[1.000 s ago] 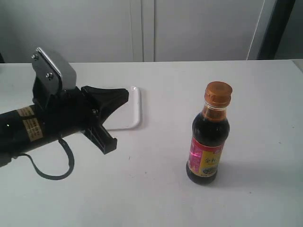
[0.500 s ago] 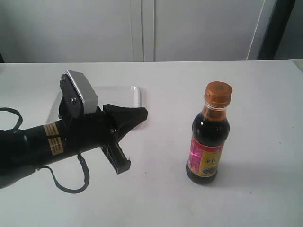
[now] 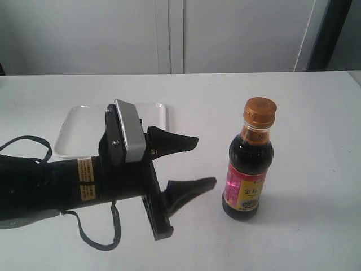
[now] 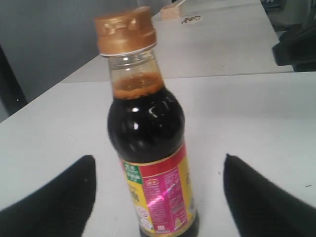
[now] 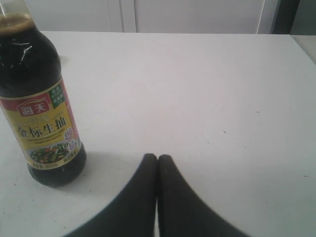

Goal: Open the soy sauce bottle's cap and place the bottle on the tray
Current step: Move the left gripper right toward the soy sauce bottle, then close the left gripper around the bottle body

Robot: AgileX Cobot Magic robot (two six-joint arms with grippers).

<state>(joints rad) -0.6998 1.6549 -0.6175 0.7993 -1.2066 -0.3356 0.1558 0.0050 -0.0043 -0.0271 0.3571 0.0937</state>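
Observation:
The soy sauce bottle (image 3: 249,164) stands upright on the white table, right of centre, with its golden-brown cap (image 3: 260,110) closed. My left gripper (image 3: 203,162) is open, its black fingers (image 3: 179,141) pointing at the bottle from the left and stopping short of it. In the left wrist view the bottle (image 4: 150,148) stands ahead of my gripper (image 4: 158,165), between the lines of the two spread fingers, cap (image 4: 125,30) on top. My right gripper (image 5: 157,159) is shut and empty on the table, with the bottle (image 5: 38,103) off to one side. The white tray (image 3: 76,129) lies behind my left arm.
The left arm's black body and its cable (image 3: 98,237) cover the table's left front. Grey cabinet doors (image 3: 169,34) close off the back. A dark upright post (image 3: 324,34) stands at the far right.
My left arm has swung right and forward toward the bottle, uncovering the tray, and its fingers have spread apart. The bottle has not moved.

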